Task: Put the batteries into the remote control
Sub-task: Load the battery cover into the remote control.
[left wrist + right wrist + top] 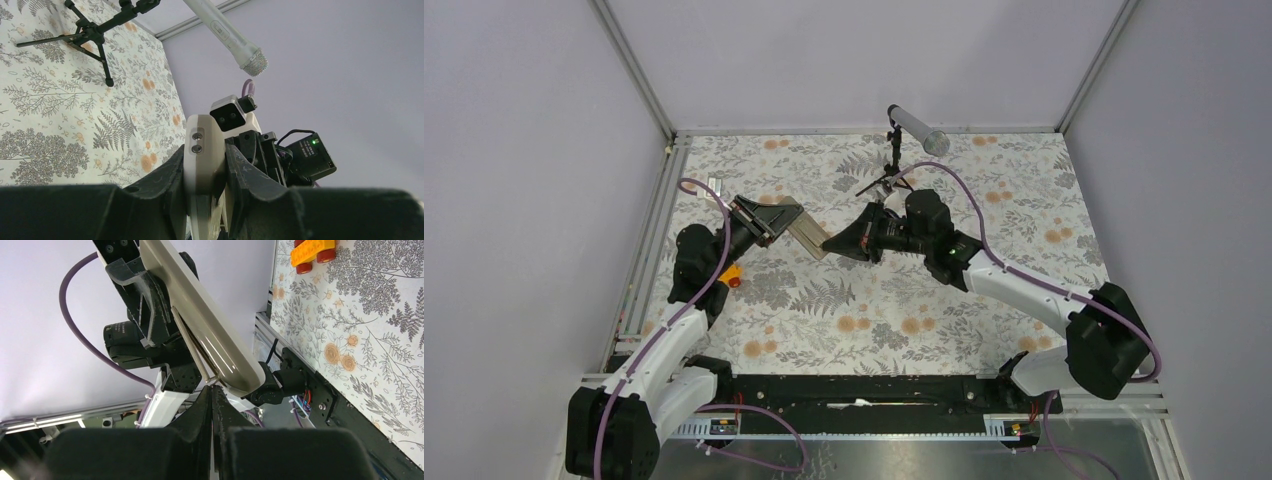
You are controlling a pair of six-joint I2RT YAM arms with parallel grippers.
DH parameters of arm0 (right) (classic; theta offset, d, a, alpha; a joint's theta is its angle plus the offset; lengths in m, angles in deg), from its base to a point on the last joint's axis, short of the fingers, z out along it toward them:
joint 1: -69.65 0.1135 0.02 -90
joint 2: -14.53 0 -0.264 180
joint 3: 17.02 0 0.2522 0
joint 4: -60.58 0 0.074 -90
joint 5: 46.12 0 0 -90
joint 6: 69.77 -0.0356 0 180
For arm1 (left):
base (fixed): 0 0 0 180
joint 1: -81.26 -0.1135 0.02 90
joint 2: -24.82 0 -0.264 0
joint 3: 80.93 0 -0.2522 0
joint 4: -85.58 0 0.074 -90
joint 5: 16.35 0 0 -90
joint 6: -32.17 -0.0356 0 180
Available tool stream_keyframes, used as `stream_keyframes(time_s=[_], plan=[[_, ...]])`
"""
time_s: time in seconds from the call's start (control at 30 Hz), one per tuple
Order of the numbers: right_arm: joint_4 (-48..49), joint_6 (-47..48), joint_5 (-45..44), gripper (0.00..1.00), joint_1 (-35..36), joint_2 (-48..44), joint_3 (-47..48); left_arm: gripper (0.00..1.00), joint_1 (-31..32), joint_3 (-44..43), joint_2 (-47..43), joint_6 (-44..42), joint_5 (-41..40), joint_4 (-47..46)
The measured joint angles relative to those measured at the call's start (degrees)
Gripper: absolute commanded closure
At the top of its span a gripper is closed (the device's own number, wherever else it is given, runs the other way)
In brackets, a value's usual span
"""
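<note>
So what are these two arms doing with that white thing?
The left gripper is clamped on the remote control, holding it up off the table. The right gripper, shut, has its tips at the remote's free end; whether it pinches anything there is unclear. No batteries are in sight. An orange toy car lies beside the left arm.

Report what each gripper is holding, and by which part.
Left gripper clamps the remote control across its body, one end jutting free. Right gripper is shut, tips at that free end, holding nothing visible.
</note>
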Motion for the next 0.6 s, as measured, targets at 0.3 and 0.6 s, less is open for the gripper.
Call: stream_keyframes(time_s=[0.3,0.6], plan=[[0.6,-2.4,-0.3,1.0,0.0,-2.2,-1.8,1.0,0.0,0.0,0.1,-0.2,0.7,0.0],[1.3,-2.8,0.0,0.8,0.0,-2.2,-2.5,1.0,0.0,0.0,0.9,0.3,1.5,-1.5]])
